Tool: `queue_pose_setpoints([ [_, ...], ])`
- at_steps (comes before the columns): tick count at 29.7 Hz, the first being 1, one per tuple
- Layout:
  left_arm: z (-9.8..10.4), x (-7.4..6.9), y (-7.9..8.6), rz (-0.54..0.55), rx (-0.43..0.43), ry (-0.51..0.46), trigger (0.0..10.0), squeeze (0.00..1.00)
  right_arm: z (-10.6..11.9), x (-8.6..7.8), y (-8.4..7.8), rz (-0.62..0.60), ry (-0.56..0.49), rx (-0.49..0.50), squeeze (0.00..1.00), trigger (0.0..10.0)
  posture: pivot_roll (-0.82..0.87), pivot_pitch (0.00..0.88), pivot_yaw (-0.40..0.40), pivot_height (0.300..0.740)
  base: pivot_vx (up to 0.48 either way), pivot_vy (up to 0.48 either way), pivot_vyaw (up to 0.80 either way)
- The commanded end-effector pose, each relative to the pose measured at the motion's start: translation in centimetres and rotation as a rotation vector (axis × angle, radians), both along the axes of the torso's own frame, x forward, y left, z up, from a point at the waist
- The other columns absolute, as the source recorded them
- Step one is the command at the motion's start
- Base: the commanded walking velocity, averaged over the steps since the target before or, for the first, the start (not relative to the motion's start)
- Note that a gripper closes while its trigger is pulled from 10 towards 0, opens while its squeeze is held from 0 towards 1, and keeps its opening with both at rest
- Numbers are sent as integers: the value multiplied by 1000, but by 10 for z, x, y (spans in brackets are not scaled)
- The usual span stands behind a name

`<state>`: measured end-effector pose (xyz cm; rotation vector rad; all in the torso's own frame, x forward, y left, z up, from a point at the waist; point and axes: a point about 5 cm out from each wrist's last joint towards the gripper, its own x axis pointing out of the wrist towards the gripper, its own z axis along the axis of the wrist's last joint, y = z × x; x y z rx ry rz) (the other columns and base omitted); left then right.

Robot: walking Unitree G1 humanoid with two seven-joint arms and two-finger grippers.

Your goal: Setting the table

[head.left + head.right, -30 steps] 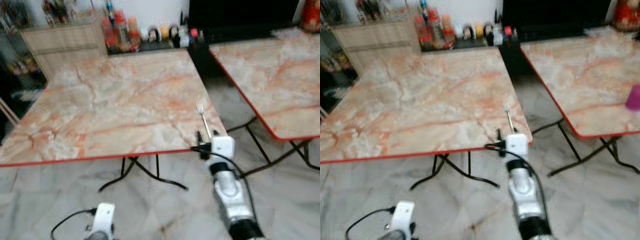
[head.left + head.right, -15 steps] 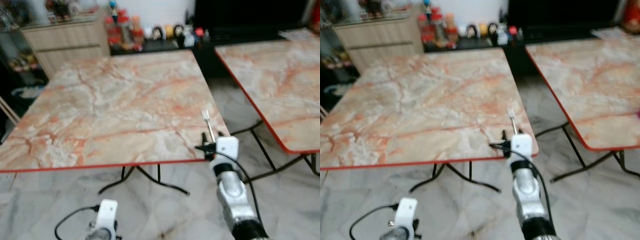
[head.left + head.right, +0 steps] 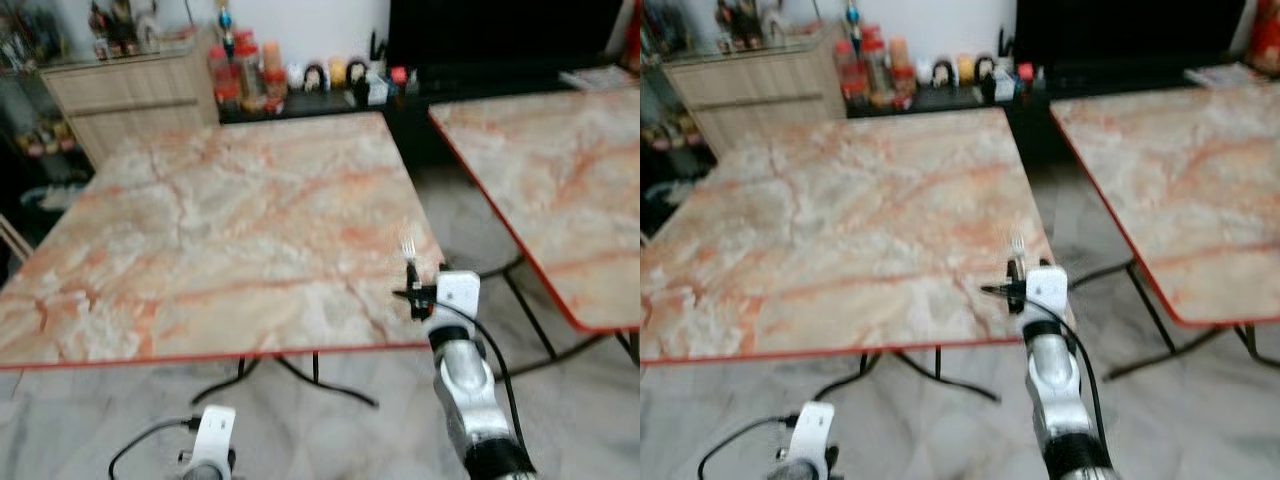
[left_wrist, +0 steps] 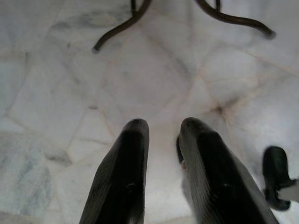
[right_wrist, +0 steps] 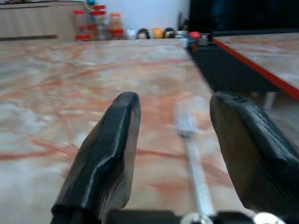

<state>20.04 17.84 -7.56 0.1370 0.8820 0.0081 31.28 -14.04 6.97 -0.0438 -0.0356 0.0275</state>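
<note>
Right gripper, formerly at the near edge, has advanced over the marbled bench; its fingers stand wide apart. Fork lies flat on the bench between them, tines pointing away, apparently ungripped. Left gripper hangs over the floor, fingers slightly apart. Beyond the fork, jars

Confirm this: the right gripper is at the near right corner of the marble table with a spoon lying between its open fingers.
Wrong on one point: it is a fork, not a spoon. The right wrist view shows its tines between the open fingers of the right gripper over the marble table.
</note>
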Motion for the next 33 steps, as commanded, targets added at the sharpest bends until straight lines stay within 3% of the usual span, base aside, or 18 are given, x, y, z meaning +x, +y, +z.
queue_pose_setpoints([
  [1, 1, 1, 6, 10, 13, -2, 10000, 0, 2, 2, 7, 19, -3, 6, 0, 10000, -57, 0, 47, 740, 277, 0, 0],
  [15, 1, 1, 6, 7, 15, 4, 10000, 0, 4, 2, 7, 17, -10, 6, 0, 10000, -58, 0, 51, 740, 277, 0, 0],
  [24, 0, -1, 6, 1, 21, 11, 10000, 0, 0, -7, 7, 18, -11, 4, 0, 10000, -62, 0, 50, 740, 272, 0, 0],
  [33, -2, -4, 8, -2, 34, 23, 10000, 0, 1, -11, 12, 33, -24, -6, 0, 10000, -64, 0, 49, 740, 0, 0, 0],
])
